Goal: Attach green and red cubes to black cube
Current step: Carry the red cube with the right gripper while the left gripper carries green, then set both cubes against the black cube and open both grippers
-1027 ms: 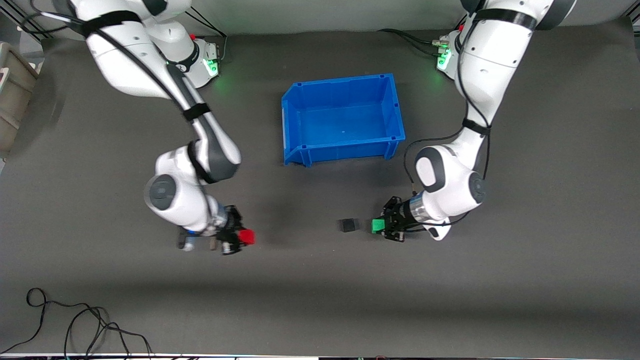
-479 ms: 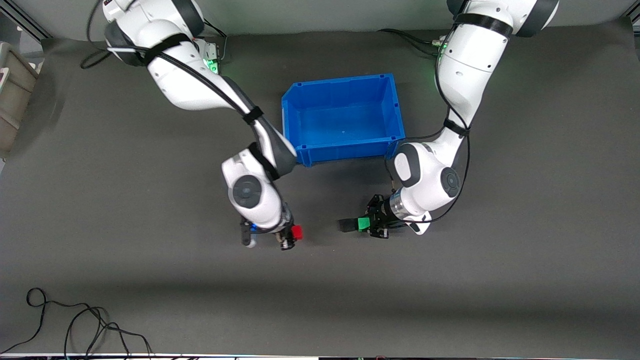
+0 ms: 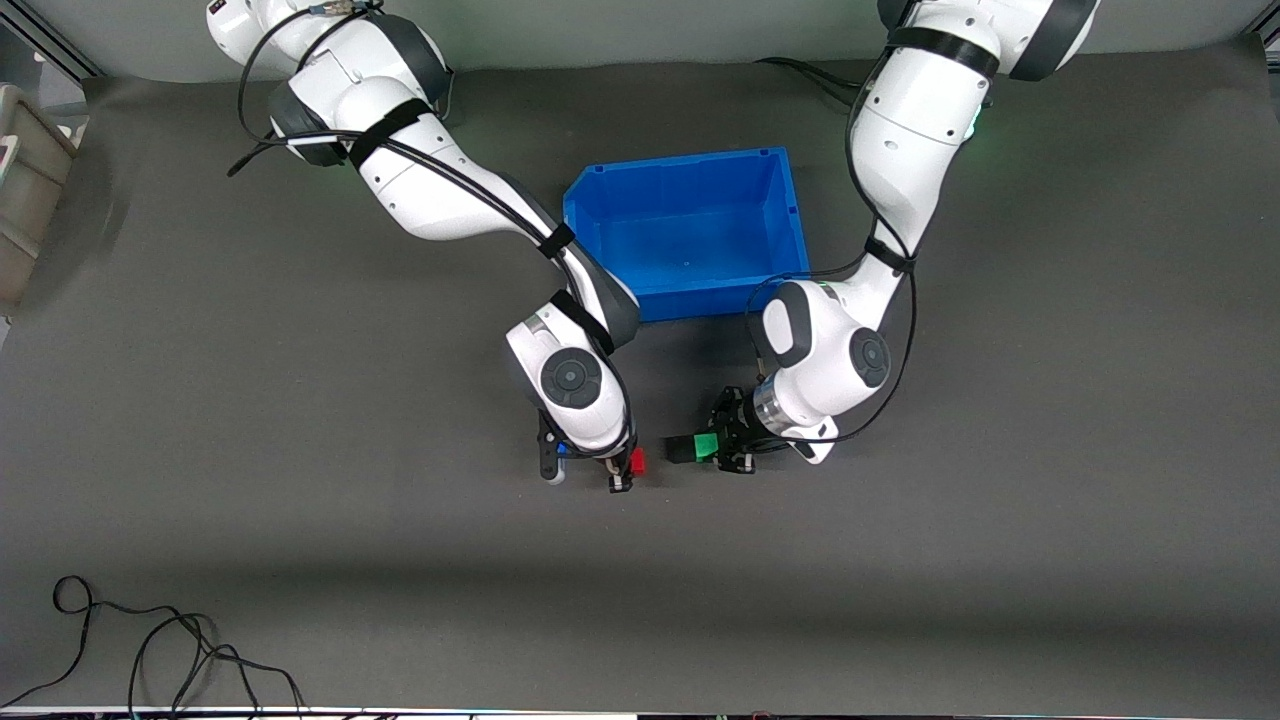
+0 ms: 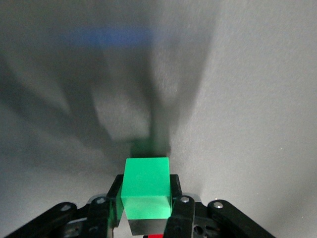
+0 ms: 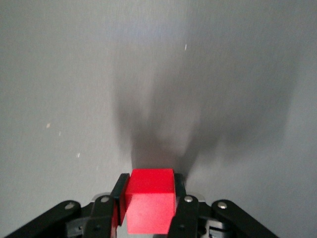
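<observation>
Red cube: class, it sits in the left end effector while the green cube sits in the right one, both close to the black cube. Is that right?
No, the sides are swapped. The right wrist view shows the red cube in the right end effector; the green cube is in the left end effector. Both are close to the black cube.

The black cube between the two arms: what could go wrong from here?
1. The green cube, gripped by the left end effector, appears already against the free-standing black cube; more pushing could slide it.
2. The red cube in the right end effector sits slightly nearer the front camera than the black cube, so the faces may meet offset.
</observation>
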Motion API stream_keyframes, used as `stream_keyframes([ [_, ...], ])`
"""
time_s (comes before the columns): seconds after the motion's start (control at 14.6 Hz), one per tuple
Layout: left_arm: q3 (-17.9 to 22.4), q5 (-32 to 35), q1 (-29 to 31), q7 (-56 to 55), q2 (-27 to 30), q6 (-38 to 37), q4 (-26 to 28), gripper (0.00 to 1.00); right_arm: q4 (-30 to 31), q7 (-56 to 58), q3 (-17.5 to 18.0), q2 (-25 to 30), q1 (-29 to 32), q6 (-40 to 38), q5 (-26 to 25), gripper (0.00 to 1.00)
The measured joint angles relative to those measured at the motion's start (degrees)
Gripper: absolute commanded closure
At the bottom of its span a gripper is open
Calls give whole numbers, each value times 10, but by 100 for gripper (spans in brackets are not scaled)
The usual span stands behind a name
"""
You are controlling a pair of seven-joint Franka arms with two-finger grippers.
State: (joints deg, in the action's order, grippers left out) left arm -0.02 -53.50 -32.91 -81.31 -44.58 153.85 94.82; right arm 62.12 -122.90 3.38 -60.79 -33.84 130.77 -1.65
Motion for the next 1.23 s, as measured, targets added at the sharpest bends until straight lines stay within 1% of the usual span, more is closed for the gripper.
stream_keyframes([
  [0.14, 0, 0, -8, -12, -7, 3, -9, 87, -6, -14, 3, -4, -6, 8, 0, 72],
  [0.21, 0, 0, -12, -17, -9, 8, -11, 81, -7, -20, 3, -5, -9, 8, 0, 72],
  [0.34, 2, 1, -14, -21, -11, 13, -12, 0, -8, -35, 3, -5, -10, 13, -3, 72],
  [0.48, 3, 5, -14, -21, -12, 14, -15, 0, -8, -42, 3, -6, -10, 21, -3, 71],
  [0.55, 3, 6, -14, -21, -13, 14, -17, 0, -8, -43, 4, -7, -10, 22, -3, 62],
  [0.62, 4, 7, -14, -21, -13, 14, -18, 0, -8, -44, 4, -8, -10, 22, -3, 46],
  [0.75, 8, 11, -14, -21, -13, 14, -19, 0, -8, -45, 4, -9, -10, 22, -3, 6],
  [0.82, 12, 20, -13, -21, -13, 12, -20, 0, -8, -45, 4, -9, -10, 23, -3, 0],
  [1.03, 31, 51, 1, -23, -10, -28, -26, 0, -8, -45, 4, -9, -9, 23, -3, 0],
  [1.16, 61, 84, 10, -23, -2, -80, -30, 0, -7, -41, -1, -4, -8, 30, -6, 0],
  [1.23, 81, 105, 12, -23, 5, -113, -33, 0, -3, -31, -5, 8, -7, 31, -8, 0],
])
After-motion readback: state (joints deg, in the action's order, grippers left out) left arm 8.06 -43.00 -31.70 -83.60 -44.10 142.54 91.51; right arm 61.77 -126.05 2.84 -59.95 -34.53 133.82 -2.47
